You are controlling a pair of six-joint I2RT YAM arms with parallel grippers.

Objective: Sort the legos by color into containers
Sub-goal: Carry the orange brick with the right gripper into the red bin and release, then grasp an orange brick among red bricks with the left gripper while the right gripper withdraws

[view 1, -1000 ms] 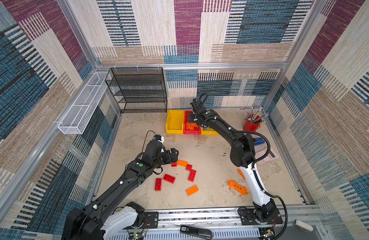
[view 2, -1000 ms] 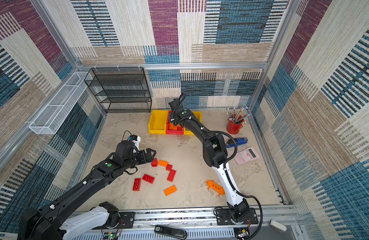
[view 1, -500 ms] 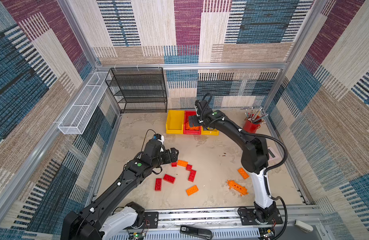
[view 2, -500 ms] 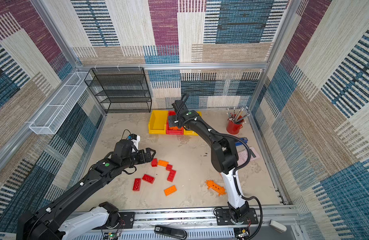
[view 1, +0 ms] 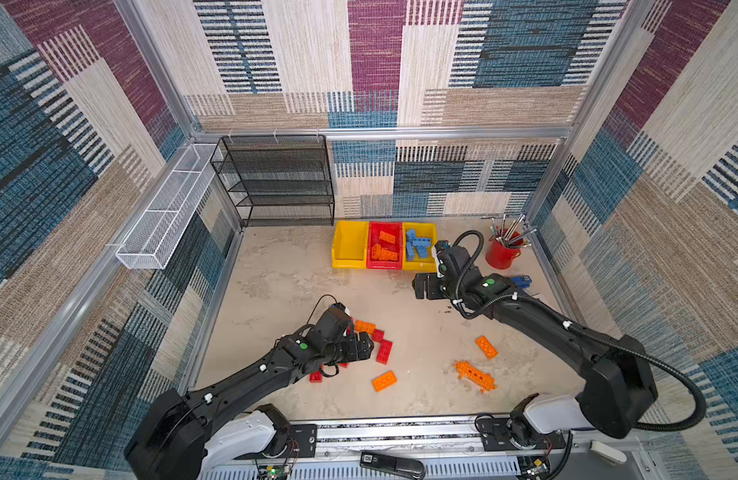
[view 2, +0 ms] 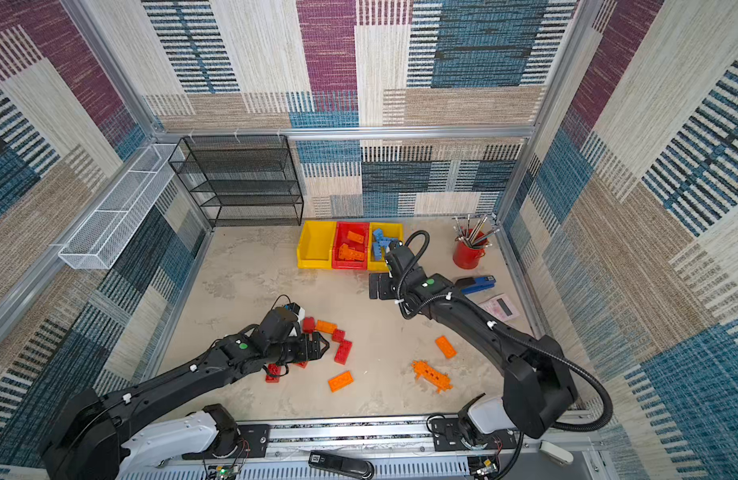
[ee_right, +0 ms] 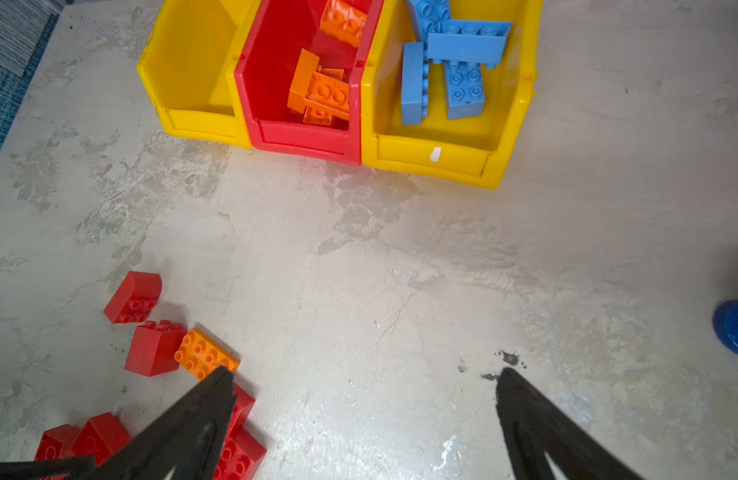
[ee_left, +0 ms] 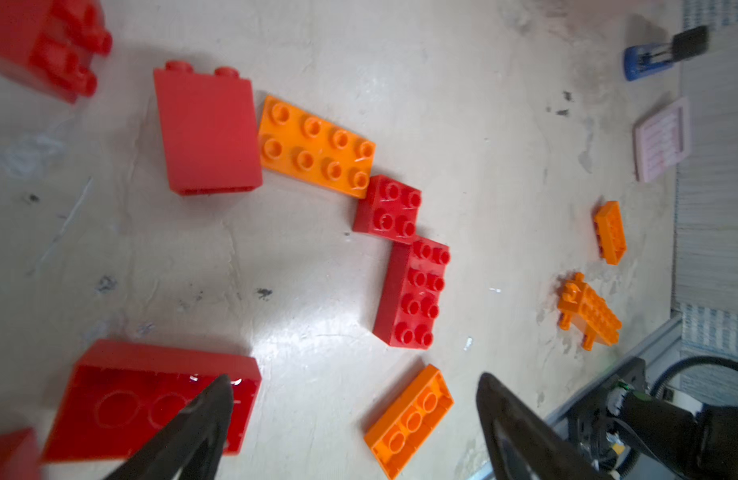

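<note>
your left gripper (ee_left: 354,380) hangs low over the loose legos (view 1: 384,351) near the middle of the table (view 1: 284,274), its fingers (ee_left: 209,415) spread wide and pinching nothing; one fingertip lies in front of an upturned red brick (ee_left: 151,399), and you cannot tell whether it touches. just beyond, a tall red brick (ee_left: 209,133), an orange plate (ee_left: 317,147), a small red brick (ee_left: 388,208) and a long red brick (ee_left: 415,291) run in a chain, each just beside the next. an upturned orange brick (ee_left: 409,419) lies apart from them, and farther toward your right arm's side sit a small orange brick (view 1: 486,347) and the spiky orange piece (view 1: 475,376). your right gripper (ee_right: 364,374) is spread wide too and empty, hovering above bare table in front of the three containers (view 1: 384,265) at the back wall. these stand side by side, touching: the left yellow bin (ee_right: 192,62), the red bin (ee_right: 301,135) between, holding orange bricks (ee_right: 321,93), and the right yellow bin (ee_right: 463,162), holding blue bricks (ee_right: 463,45). a red cup (view 1: 500,255) of metal tools stands near the right yellow bin.
</note>
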